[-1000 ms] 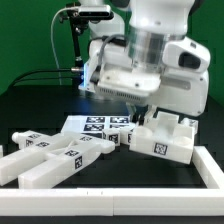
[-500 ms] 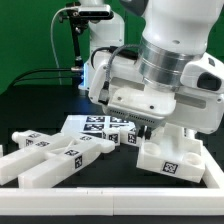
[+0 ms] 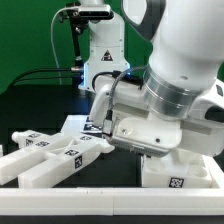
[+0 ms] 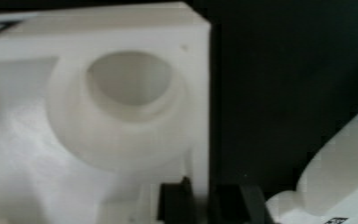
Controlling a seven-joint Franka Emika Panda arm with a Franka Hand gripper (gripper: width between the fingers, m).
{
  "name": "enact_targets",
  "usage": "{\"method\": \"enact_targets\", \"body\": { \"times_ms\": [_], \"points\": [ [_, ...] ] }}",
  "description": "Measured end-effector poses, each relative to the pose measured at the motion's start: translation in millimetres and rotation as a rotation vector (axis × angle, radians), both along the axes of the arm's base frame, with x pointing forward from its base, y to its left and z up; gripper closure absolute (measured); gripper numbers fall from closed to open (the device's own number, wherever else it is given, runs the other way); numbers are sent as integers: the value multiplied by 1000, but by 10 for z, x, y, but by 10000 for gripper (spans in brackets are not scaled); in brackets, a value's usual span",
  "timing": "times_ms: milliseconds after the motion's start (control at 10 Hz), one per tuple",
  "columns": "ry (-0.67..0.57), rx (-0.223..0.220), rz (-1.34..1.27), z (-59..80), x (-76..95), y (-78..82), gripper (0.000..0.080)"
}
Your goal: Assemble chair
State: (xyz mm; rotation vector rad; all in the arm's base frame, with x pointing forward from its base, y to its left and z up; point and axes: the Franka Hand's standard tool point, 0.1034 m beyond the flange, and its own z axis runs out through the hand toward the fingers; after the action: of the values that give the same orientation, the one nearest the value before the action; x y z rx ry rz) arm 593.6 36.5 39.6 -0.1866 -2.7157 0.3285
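Observation:
A blocky white chair part [image 3: 180, 176] with a square tag on its front lies at the exterior view's lower right, half under my arm. In the wrist view the same part [image 4: 60, 130] fills most of the picture and shows a round recess [image 4: 131, 78]. My gripper [image 4: 217, 203] is shut, its dark fingertips [image 4: 186, 203] set right at that part's edge over the black table. I have that edge gripped between them. In the exterior view my fingers are hidden behind the hand. Long tagged chair bars [image 3: 55, 158] lie at the exterior view's left.
The marker board [image 3: 78, 124] lies behind the bars, partly covered by my arm. A white raised rim [image 3: 70, 206] borders the table's front. Another tagged white piece [image 4: 345, 170] sits close beside my fingers. A dark camera stand [image 3: 85, 20] rises at the back.
My arm has swung down and toward the front right of the exterior view, and the blocky tagged part has slid the same way with it. The bars have not moved.

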Motion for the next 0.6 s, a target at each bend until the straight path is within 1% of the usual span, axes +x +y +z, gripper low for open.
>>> {"method": "enact_targets", "body": {
  "times_ms": [200, 400, 500, 600],
  "points": [
    [59, -26, -17, -27, 124, -7, 771],
    [68, -28, -24, -43, 147, -13, 771],
    [68, -29, -25, -48, 145, -11, 715],
    [63, -37, -43, -43, 148, -9, 715]
  ]
}}
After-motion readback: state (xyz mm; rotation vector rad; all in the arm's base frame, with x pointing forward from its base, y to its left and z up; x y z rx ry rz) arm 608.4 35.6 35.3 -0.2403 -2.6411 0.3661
